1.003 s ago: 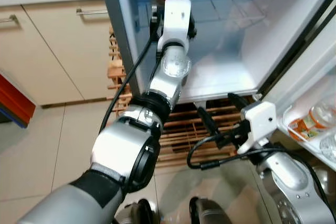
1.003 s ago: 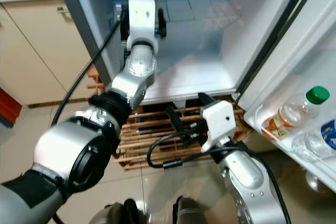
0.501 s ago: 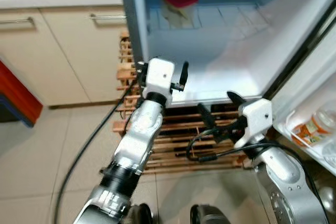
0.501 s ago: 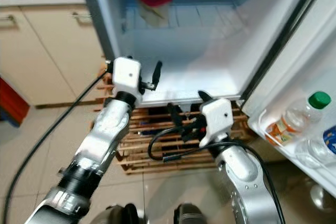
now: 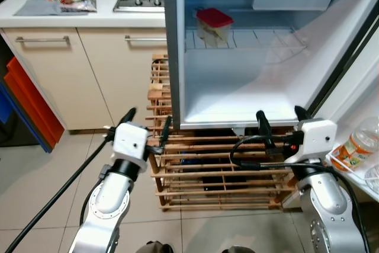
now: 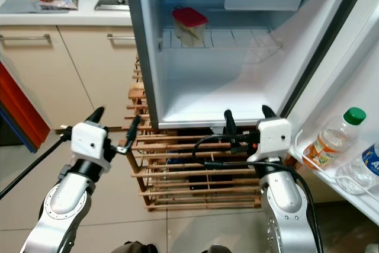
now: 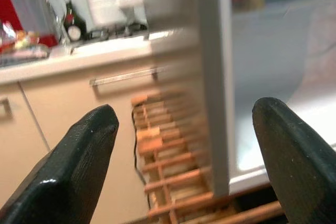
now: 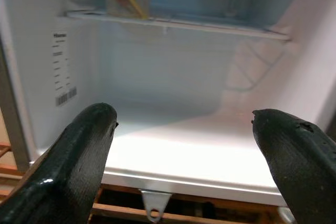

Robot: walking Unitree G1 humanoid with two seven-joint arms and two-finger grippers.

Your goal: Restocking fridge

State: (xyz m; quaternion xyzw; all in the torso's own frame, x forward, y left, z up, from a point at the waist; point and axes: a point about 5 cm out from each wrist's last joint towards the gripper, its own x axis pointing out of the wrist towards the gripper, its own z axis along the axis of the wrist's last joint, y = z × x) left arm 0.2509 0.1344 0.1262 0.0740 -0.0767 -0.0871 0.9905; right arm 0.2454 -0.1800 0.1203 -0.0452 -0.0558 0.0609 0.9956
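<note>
Fridge (image 5: 237, 87) stands open; left gripper (image 5: 147, 128) has withdrawn from it, fingers wide, empty. Red-lidded container (image 5: 212, 26) sits on its wire shelf, well above both. Right gripper (image 5: 278, 125) wide, empty, below it.

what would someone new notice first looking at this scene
The open fridge fills the middle, nearly bare, with one red-lidded container alone on its wire shelf. Below it a wooden rack stands on the tiled floor. The left gripper and the right gripper hang in front of it, jaws open and holding nothing, while a green-capped bottle stands in the door shelf on the right.
</note>
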